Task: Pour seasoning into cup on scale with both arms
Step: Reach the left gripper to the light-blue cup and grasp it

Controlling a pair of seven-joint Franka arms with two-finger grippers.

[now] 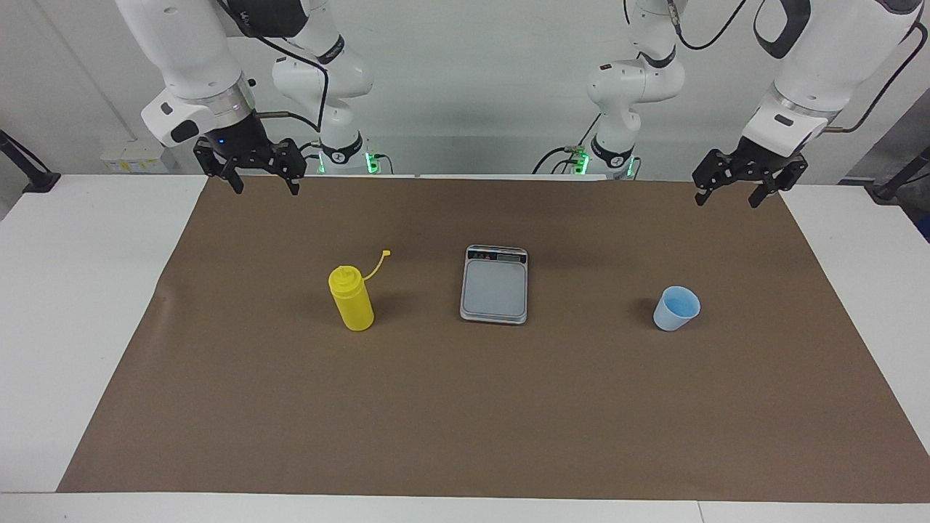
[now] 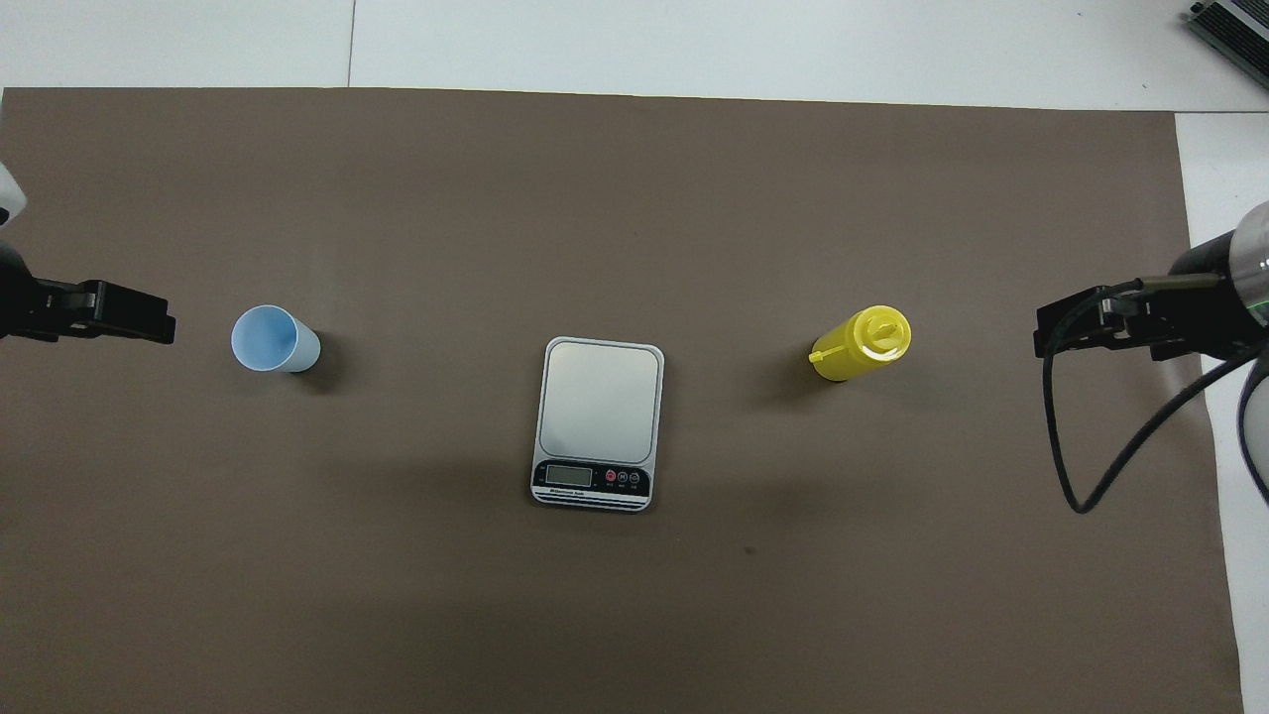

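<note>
The yellow squeeze bottle (image 1: 351,299) stands upright on the brown mat toward the right arm's end, its cap strap sticking up; it also shows in the overhead view (image 2: 861,344). The grey scale (image 1: 494,285) lies at mid-table (image 2: 600,402), its display edge nearer to the robots and its plate bare. The light-blue cup (image 1: 676,309) stands upright on the mat toward the left arm's end (image 2: 273,339), apart from the scale. My right gripper (image 1: 265,186) hangs open and empty over the mat's edge by the robots (image 2: 1043,332). My left gripper (image 1: 729,197) hangs open and empty likewise (image 2: 164,325).
The brown mat (image 1: 218,399) covers most of the white table (image 1: 73,290). A black cable (image 2: 1091,476) loops down from the right arm's wrist. The arms' bases (image 1: 341,149) stand at the table's edge.
</note>
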